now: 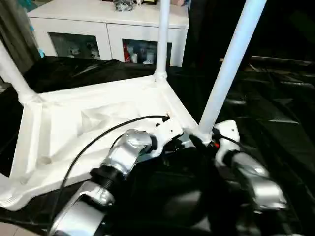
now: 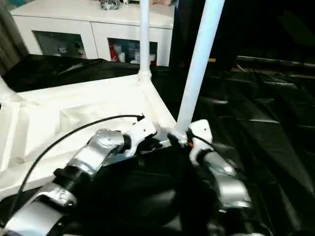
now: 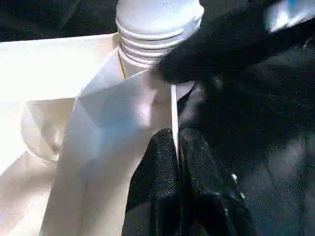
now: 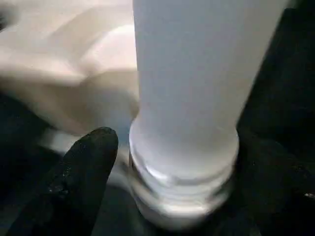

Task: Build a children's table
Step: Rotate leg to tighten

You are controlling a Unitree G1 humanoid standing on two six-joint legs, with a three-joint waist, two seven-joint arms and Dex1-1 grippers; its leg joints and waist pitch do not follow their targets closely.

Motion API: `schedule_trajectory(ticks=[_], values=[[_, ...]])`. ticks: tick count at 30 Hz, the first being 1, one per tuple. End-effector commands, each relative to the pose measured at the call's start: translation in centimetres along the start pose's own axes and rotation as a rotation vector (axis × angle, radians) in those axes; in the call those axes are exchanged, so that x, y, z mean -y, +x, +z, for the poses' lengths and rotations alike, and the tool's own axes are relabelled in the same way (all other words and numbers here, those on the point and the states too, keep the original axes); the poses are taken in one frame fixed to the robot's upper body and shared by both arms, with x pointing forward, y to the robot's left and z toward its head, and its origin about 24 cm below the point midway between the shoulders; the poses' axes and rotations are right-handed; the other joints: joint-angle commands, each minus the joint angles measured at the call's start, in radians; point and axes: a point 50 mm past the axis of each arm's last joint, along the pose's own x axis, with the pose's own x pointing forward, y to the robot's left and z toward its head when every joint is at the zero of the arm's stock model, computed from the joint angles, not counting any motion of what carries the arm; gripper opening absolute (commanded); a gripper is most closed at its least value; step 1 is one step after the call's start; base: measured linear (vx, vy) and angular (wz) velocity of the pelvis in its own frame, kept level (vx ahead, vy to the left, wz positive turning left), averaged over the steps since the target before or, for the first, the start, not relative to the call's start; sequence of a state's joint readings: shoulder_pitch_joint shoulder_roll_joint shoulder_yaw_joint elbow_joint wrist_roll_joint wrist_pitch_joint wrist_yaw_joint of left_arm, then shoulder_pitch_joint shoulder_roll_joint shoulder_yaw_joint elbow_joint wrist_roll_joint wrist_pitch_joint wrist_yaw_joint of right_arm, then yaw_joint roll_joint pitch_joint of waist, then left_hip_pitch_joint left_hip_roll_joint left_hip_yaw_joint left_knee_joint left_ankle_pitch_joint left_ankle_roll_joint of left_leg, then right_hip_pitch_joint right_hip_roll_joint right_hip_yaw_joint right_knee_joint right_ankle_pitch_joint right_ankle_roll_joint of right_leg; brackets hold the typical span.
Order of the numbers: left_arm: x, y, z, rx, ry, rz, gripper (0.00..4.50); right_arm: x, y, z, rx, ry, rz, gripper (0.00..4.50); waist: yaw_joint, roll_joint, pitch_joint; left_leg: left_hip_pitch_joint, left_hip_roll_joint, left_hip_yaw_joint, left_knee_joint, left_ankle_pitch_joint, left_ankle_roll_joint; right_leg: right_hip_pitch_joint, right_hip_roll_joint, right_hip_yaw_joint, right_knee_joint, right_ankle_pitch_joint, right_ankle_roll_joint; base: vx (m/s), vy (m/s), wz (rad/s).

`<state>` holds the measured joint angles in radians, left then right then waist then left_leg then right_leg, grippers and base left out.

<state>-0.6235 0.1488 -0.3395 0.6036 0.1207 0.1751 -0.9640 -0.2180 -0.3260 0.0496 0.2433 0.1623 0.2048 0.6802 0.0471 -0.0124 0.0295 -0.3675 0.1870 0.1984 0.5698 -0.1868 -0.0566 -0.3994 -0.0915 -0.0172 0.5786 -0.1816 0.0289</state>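
Observation:
The children's table top [image 1: 74, 123] lies upside down on the black cloth, ribbed underside up. Three white legs stand in its corner sockets: one at the far corner [image 1: 163, 39], one at the left [image 1: 12, 73], one at the near right corner [image 1: 231, 64]. My left gripper [image 3: 176, 137] is shut on the thin rim of the top [image 3: 173, 105], just beside that near right socket. My right gripper [image 4: 182, 162] stands open around the base of the near right leg [image 4: 197, 73], a black finger [image 4: 83, 172] on either side with a gap. The leg's threaded end [image 3: 157, 34] sits at the socket.
A white cabinet with glass doors [image 1: 108, 29] stands behind the work. The black-draped table [image 1: 275, 113] stretches away to the right. A black cable [image 1: 98, 140] loops over my left forearm above the table top.

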Motion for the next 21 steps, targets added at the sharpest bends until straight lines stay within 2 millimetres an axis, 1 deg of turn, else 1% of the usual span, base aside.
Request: schedule_trajectory(ticks=[1,2,3,4,5,6,7,8,10,11,13,14,15,16,17,18,19,20,21], values=[[1.4,0.1,-1.1,0.011,-0.030,-0.136,0.00,-1.1,0.0,1.1,0.029,-0.027,0.154,3.83,0.008,-0.022,-0.038,0.001,0.039,-0.018,-0.073,-0.282,0.076,0.029,-0.043,0.021,-0.079,-0.325,-0.163,0.000,0.000,0.00],[1.4,-0.5,-1.3,0.015,-0.020,-0.180,0.00,-0.9,-0.7,1.1,0.011,-0.044,0.192,3.83,0.013,-0.021,-0.042,0.004,0.040,-0.018,-0.069,-0.264,0.077,0.031,-0.046,0.021,-0.076,-0.314,-0.172,0.000,0.000,0.00],[1.4,-1.0,-1.4,0.017,-0.013,-0.213,0.00,-0.7,-1.3,1.1,-0.003,-0.056,0.221,3.83,0.015,-0.021,-0.043,0.005,0.042,-0.016,-0.068,-0.250,0.078,0.031,-0.045,0.022,-0.073,-0.289,-0.179,0.000,0.000,0.00],[1.4,-1.4,-1.6,0.010,-0.015,-0.233,0.00,-0.5,-1.8,1.1,-0.019,-0.074,0.246,3.83,0.020,-0.020,-0.043,0.007,0.043,-0.014,-0.067,-0.226,0.085,0.030,-0.043,0.021,-0.068,-0.238,-0.197,0.000,0.000,0.00],[1.3,-1.7,-1.6,0.006,-0.012,-0.244,0.00,-0.4,-2.0,1.1,-0.027,-0.086,0.257,3.83,0.020,-0.022,-0.044,0.003,0.042,-0.014,-0.065,-0.198,0.090,0.034,-0.043,0.019,-0.061,-0.199,-0.210,0.000,0.000,0.00],[1.3,-1.9,-1.7,0.004,-0.010,-0.252,0.00,-0.3,-2.2,1.1,-0.030,-0.091,0.261,3.83,0.022,-0.020,-0.046,0.004,0.042,-0.013,-0.063,-0.184,0.093,0.033,-0.042,0.019,-0.059,-0.178,-0.217,0.000,0.000,0.00],[1.2,-2.2,-1.8,0.002,-0.011,-0.264,0.00,-0.1,-2.4,1.1,-0.033,-0.088,0.268,3.83,0.023,-0.018,-0.047,0.006,0.041,-0.011,-0.061,-0.166,0.097,0.033,-0.042,0.018,-0.054,-0.140,-0.233,0.000,0.000,0.00],[1.3,-2.8,-1.8,0.008,-0.009,-0.301,0.00,0.1,-2.7,1.3,-0.041,-0.090,0.281,3.83,0.023,-0.018,-0.047,0.006,0.042,-0.011,-0.060,-0.155,0.102,0.035,-0.041,0.017,-0.050,-0.114,-0.246,0.000,0.000,0.00],[1.3,-3.0,-1.8,0.010,-0.010,-0.316,0.00,0.2,-2.7,1.3,-0.053,-0.100,0.293,3.83,0.022,-0.018,-0.047,0.006,0.042,-0.011,-0.060,-0.155,0.105,0.038,-0.041,0.017,-0.047,-0.096,-0.258,0.000,0.000,0.00],[1.3,-3.0,-1.8,0.010,-0.009,-0.315,0.00,0.1,-2.7,1.2,-0.063,-0.109,0.307,3.83,0.022,-0.018,-0.048,0.009,0.042,-0.010,-0.058,-0.153,0.106,0.037,-0.041,0.017,-0.046,-0.086,-0.263,0.000,0.000,0.00],[1.3,-3.0,-1.8,0.009,-0.007,-0.311,0.00,0.0,-2.6,1.2,-0.065,-0.108,0.319,3.83,0.022,-0.019,-0.046,0.009,0.041,-0.008,-0.058,-0.162,0.106,0.037,-0.041,0.018,-0.048,-0.095,-0.265,0.000,0.000,0.00],[1.3,-3.0,-1.8,0.009,-0.005,-0.309,0.00,-0.1,-2.4,1.3,-0.058,-0.100,0.321,3.83,0.022,-0.023,-0.045,0.008,0.042,-0.008,-0.059,-0.174,0.101,0.037,-0.042,0.018,-0.051,-0.121,-0.261,0.000,0.000,0.00],[1.3,-3.0,-1.8,0.009,-0.004,-0.309,0.00,-0.1,-2.3,1.4,-0.052,-0.096,0.321,3.83,0.023,-0.022,-0.045,0.009,0.041,-0.009,-0.059,-0.182,0.094,0.038,-0.044,0.018,-0.052,-0.146,-0.254,0.000,0.000,0.00],[1.3,-2.9,-1.8,0.013,-0.008,-0.305,0.00,-0.1,-2.1,1.4,-0.044,-0.088,0.323,3.67,0.023,-0.027,-0.045,0.009,0.041,-0.008,-0.059,-0.184,0.092,0.037,-0.043,0.019,-0.053,-0.154,-0.251,0.000,0.000,0.00],[1.3,-2.9,-1.9,0.014,-0.010,-0.304,0.00,-0.2,-2.0,1.5,-0.038,-0.079,0.328,3.67,0.023,-0.025,-0.044,0.009,0.042,-0.009,-0.060,-0.187,0.087,0.037,-0.044,0.019,-0.053,-0.168,-0.247,0.000,0.000,0.00],[1.3,-2.9,-1.9,0.015,-0.010,-0.304,0.00,-0.2,-1.9,1.5,-0.037,-0.078,0.330,3.58,0.023,-0.024,-0.045,0.010,0.042,-0.009,-0.060,-0.186,0.085,0.036,-0.044,0.019,-0.053,-0.169,-0.247,0.000,0.000,0.00],[1.3,-2.9,-1.8,0.017,-0.013,-0.302,0.00,-0.3,-1.7,1.5,-0.035,-0.074,0.338,3.48,0.022,-0.028,-0.045,0.009,0.042,-0.009,-0.060,-0.184,0.083,0.037,-0.043,0.018,-0.052,-0.165,-0.245,0.000,0.000,0.00],[1.3,-2.9,-1.8,0.017,-0.013,-0.301,0.00,-0.4,-1.7,1.5,-0.034,-0.072,0.340,3.41,0.023,-0.026,-0.045,0.010,0.042,-0.010,-0.060,-0.182,0.083,0.036,-0.043,0.018,-0.051,-0.161,-0.247,0.000,0.000,0.00],[1.3,-2.9,-1.8,0.016,-0.014,-0.299,0.00,-0.5,-1.6,1.4,-0.034,-0.067,0.351,3.22,0.022,-0.026,-0.045,0.009,0.042,-0.010,-0.059,-0.175,0.084,0.037,-0.043,0.018,-0.049,-0.149,-0.249,0.000,0.000,0.00]])
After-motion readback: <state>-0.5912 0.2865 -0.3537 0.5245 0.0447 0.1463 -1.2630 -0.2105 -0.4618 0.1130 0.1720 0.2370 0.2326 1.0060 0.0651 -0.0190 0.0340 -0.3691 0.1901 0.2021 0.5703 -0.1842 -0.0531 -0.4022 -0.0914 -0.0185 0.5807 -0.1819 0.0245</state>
